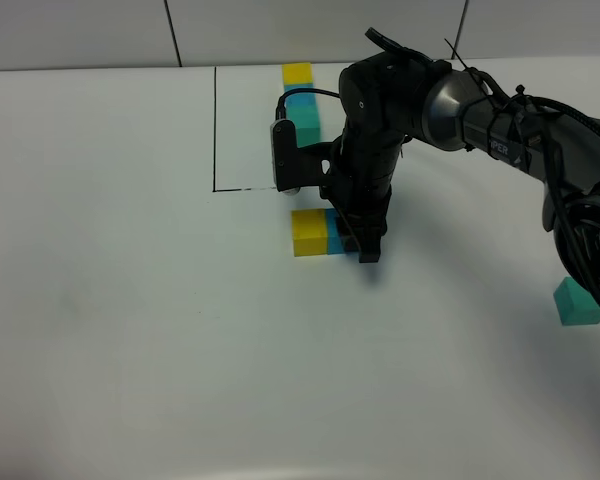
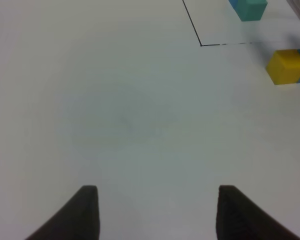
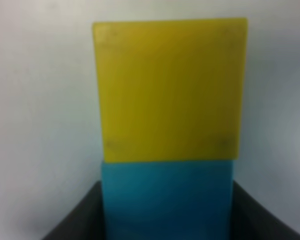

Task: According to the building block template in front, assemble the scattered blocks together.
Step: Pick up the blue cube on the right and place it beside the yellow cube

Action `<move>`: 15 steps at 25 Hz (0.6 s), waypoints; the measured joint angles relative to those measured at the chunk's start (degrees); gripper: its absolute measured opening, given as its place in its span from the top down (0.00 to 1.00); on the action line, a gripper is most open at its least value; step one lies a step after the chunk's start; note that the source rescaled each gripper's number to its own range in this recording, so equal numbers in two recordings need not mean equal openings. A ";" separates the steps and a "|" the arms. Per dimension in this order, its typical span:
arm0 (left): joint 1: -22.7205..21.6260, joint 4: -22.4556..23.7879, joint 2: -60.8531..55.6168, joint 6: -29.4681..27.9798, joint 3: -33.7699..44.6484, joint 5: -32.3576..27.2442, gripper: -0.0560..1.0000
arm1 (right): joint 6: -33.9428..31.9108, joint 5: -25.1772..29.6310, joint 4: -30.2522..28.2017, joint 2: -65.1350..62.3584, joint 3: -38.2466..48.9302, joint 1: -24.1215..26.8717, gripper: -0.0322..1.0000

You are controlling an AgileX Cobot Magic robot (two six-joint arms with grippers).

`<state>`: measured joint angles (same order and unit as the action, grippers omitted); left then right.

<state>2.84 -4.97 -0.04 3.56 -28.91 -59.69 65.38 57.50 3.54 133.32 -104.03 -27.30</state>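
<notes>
The right claw (image 1: 366,246) pinches the blue cube (image 3: 167,200), which touches the yellow cube (image 1: 308,232) on the surface (image 1: 130,300). The left claw (image 2: 157,212) is spread and holds nothing. The green cube (image 1: 578,302) sits well apart, and the template row (image 1: 302,115) lies farther back.

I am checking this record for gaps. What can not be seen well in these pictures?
Sky-blue matte cube: exterior high view, partly behind the right gripper; right wrist view, cut by the edge.
Teal-green matte cube: exterior high, partly behind the arm's cable.
Left gripper: left wrist view, only fingertips show.

A plain white table (image 1: 130,340) lies under and around the right gripper (image 1: 366,250). Beyond it stands a pale tiled wall (image 1: 80,30).
</notes>
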 joint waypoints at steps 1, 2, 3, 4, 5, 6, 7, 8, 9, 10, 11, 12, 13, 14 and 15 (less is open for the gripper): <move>0.00 0.00 0.00 0.00 0.00 0.00 0.81 | 0.00 0.00 0.00 0.00 0.00 0.00 0.95; 0.00 0.00 0.00 0.00 0.00 0.00 0.81 | -0.06 0.00 0.00 0.00 0.00 0.00 0.95; 0.00 0.00 0.00 0.00 0.00 0.00 0.81 | -0.06 0.00 0.00 0.00 0.00 0.00 0.95; 0.00 0.00 0.00 0.00 0.00 0.00 0.81 | -0.06 0.00 0.00 0.00 0.00 0.00 0.95; 0.00 0.00 0.00 0.00 0.00 0.00 0.81 | -0.06 0.00 0.00 0.00 0.00 0.00 0.95; 0.00 0.00 0.00 0.00 0.00 0.00 0.81 | -0.06 0.00 0.00 0.00 0.00 0.00 0.95; 0.00 0.00 0.00 0.00 0.00 0.00 0.81 | -0.06 0.00 0.00 0.00 0.00 0.00 0.95; 0.00 0.00 0.00 0.00 0.00 0.00 0.81 | -0.06 0.00 0.00 0.00 0.00 0.00 0.95; 0.00 0.00 0.00 0.00 0.00 0.00 0.81 | -0.06 0.00 0.00 0.00 0.00 0.00 0.95; 0.00 0.00 0.00 0.00 0.00 0.00 0.81 | -0.12 0.00 0.00 0.00 0.00 0.00 0.95; 0.00 0.00 0.00 0.00 0.00 0.00 0.81 | -0.33 0.00 0.00 0.00 0.00 0.00 0.95; 0.00 0.00 0.00 0.00 0.00 0.00 0.81 | -0.64 0.00 0.00 0.00 0.00 0.00 0.95; 0.00 0.00 0.00 0.00 0.00 0.00 0.81 | -0.97 0.05 0.00 0.00 0.00 0.00 0.95; 0.00 0.00 0.00 0.00 0.00 0.00 0.81 | -1.23 0.05 0.00 0.00 0.00 0.00 0.95; 0.00 0.00 0.00 0.00 0.00 0.00 0.81 | -1.34 0.11 0.00 0.00 0.00 0.00 0.95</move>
<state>2.84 -4.97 -0.04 3.56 -28.91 -59.69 64.05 57.61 3.54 133.32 -104.03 -27.30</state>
